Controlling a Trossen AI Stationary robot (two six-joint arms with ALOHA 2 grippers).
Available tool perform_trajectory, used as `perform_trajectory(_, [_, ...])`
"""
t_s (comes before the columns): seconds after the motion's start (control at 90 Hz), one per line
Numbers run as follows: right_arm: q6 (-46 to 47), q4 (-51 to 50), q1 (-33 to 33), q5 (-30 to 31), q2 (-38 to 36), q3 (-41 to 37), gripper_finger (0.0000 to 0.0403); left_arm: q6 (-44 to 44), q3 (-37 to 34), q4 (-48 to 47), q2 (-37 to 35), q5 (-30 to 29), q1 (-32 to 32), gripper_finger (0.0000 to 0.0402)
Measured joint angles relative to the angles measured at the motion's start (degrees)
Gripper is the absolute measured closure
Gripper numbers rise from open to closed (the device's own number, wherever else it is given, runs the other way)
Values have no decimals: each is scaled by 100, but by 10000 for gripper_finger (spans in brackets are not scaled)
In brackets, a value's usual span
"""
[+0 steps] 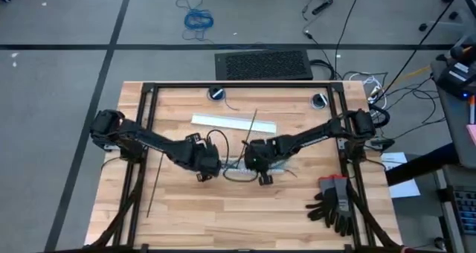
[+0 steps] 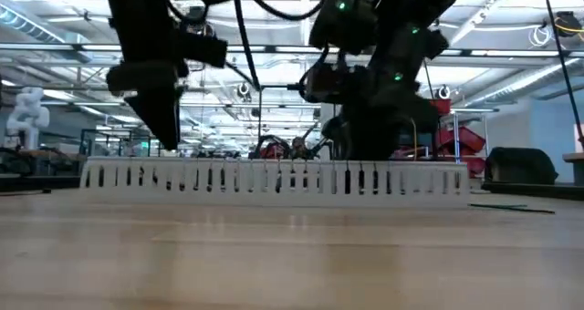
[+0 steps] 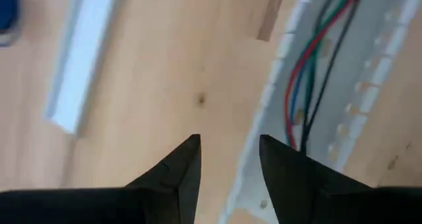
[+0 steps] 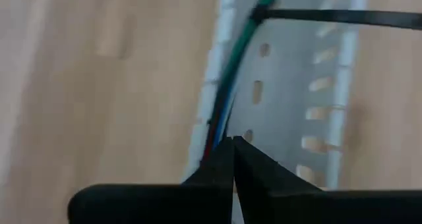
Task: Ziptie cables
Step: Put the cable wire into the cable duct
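The white slotted duct [image 3: 343, 112] lies mid-table, with the cables [image 3: 310, 59], blue, green, red and black, running along inside it. A black ziptie [image 4: 330, 16] is looped round the cables, its tail sticking out across the duct's wall. My left gripper [image 3: 229, 151] is open over the duct's side wall at one end. My right gripper [image 4: 232, 141] is shut at the cables [image 4: 227, 85] inside the duct. In the high view both grippers [image 1: 204, 170] [image 1: 256, 164] meet over the duct [image 1: 236, 168]. One loose ziptie lies flat on the wood. My right gripper comes from above, slanting down into the duct, its shut fingertips [image 4: 224, 155] on the cable bundle [image 4: 217, 122] a little way from the ziptie loop. The fingers lie along the cables and hide the place of contact. The cables lie in the duct's trough.
The white duct cover [image 1: 234, 123] lies flat just beyond the duct. Black and grey gloves [image 1: 335, 201] rest at the table's near right corner. Black frame bars [image 1: 149, 134] run along the table's sides and back. Bare wood [image 1: 223, 216] stretches along the near edge.
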Motion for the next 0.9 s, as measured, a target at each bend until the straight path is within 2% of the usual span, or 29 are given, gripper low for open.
perform_trajectory(0.167, [-15,71,37,40,-21,0,403,-548,-2,-543,0,-36,-141,250])
perform_trajectory(0.3, [-93,253,37,43,-124,0,403,-680,91,-411,0,-51,-323,250])
perform_trajectory(0.478, [-141,268,-13,42,-308,0,403,-527,164,257,0,109,-468,250])
perform_trajectory(0.611, [-148,253,-53,47,-459,0,403,-655,158,132,0,235,-518,249])
perform_trajectory(0.756, [-138,237,-53,47,-518,0,403,-1048,-141,-342,0,173,-534,249])
perform_trajectory(0.9, [-84,228,-44,47,-518,0,403,-1236,-658,3,2,254,-532,249])
